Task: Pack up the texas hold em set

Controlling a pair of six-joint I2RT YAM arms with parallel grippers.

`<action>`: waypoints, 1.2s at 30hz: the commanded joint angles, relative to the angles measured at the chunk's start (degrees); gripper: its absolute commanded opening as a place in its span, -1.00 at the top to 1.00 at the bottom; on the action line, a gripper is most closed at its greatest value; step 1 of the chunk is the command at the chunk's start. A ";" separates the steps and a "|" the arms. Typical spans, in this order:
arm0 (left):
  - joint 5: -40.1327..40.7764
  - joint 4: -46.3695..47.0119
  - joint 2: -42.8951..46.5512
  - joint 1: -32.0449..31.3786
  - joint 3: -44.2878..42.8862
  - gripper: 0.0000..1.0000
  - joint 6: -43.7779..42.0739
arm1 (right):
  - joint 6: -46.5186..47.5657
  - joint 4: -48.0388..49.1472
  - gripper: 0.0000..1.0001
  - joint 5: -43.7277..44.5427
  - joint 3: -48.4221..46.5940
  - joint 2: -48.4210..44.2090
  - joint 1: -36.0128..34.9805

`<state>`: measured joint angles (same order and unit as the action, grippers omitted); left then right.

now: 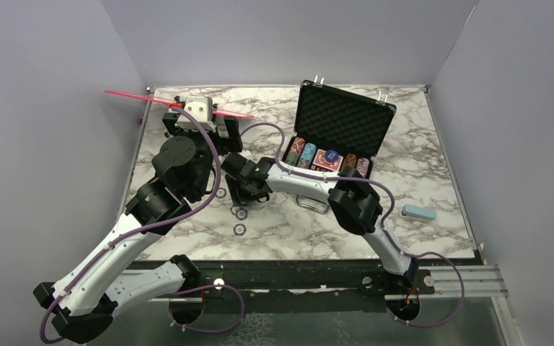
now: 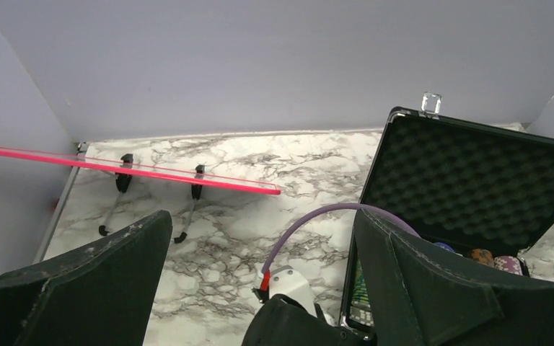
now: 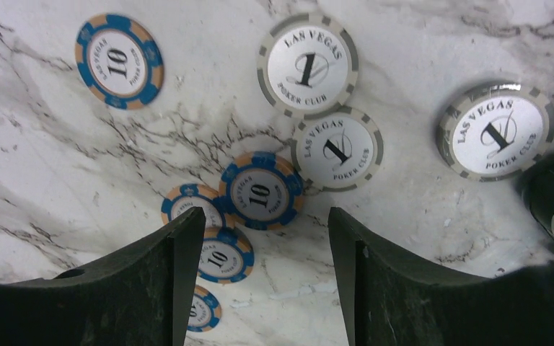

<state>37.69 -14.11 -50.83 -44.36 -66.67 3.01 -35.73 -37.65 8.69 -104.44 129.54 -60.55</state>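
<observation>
- My right tool [image 3: 262, 234] hung released over the blue 10 chip [image 3: 262, 189]; left tool [image 2: 261, 222] released, empty.
- Thin, stiff, slick disc; I judged a rim pinch best.

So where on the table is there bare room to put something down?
Bare marble lies behind, between the pink strip and the open case, and on the right, between the case and the light-blue block. It is crowded left of centre, where loose chips lie under the right gripper.
</observation>
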 commanded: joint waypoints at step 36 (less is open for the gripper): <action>3.09 -4.14 -3.28 -0.03 -12.49 -0.98 -5.91 | 9.25 -5.05 -0.33 -0.59 -2.35 -3.22 -3.52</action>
<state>39.53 -16.99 -53.95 -44.36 -77.56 -1.76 -28.25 -44.62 12.32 -105.08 127.09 -62.17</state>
